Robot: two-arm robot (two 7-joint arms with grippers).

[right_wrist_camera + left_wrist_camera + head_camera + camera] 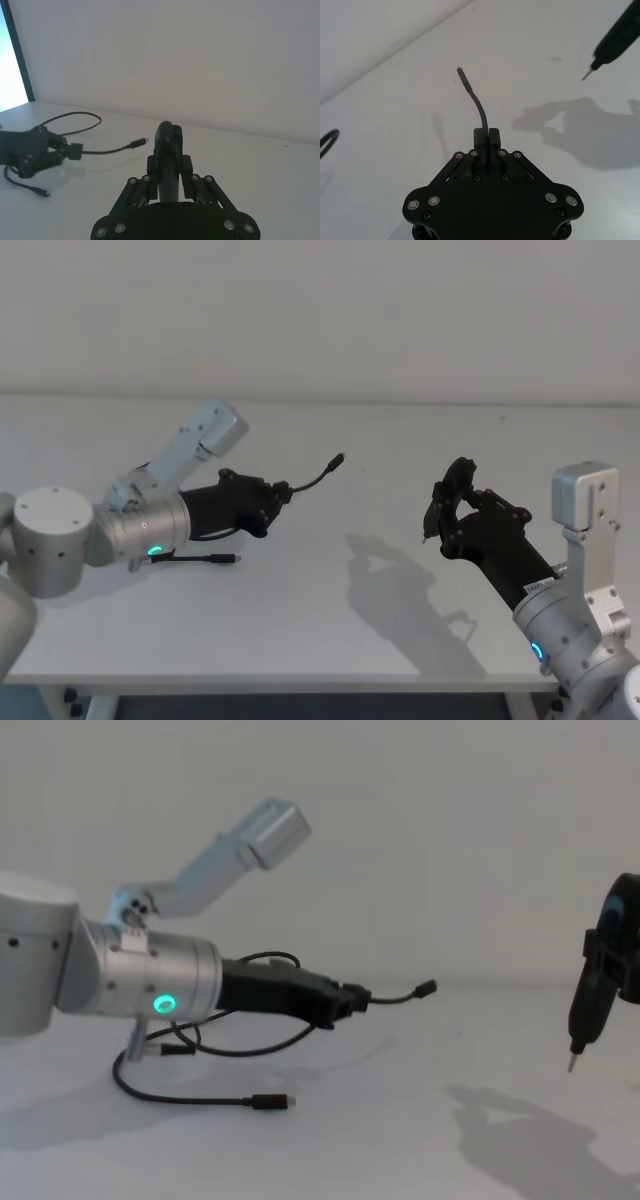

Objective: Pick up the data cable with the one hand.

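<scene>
Left end effector (277, 497): black, two-fingered, on a silver cylinder wrist (150, 982) with a glowing green ring (163, 1004). Sits at the 9 o'clock side of the tabletop (330, 625) in the head view, raised clear of the surface. Fingers (480, 134) drawn together and clamped on the data cable (312, 480).

Data cable: thin, black and flexible, pinched a short way back from one end.
- Free stub: curves out from the fingertips toward 2 o'clock in the head view and ends in a small black plug (340, 458), held in the air.
- Remainder: runs back beside and under the wrist in loose loops and sags to the tabletop.
- Second plug (230, 559): lies flat on the surface at 7 o'clock from the end effector.

Right end effector (169, 161): at the 4 o'clock side of the tabletop in the head view, well apart from the cable and raised off the surface. Fingers closed on a black pointed tool (590, 992), whose thin tip points down.

Tabletop: plain white, carrying the shadow of the right arm near its centre
</scene>
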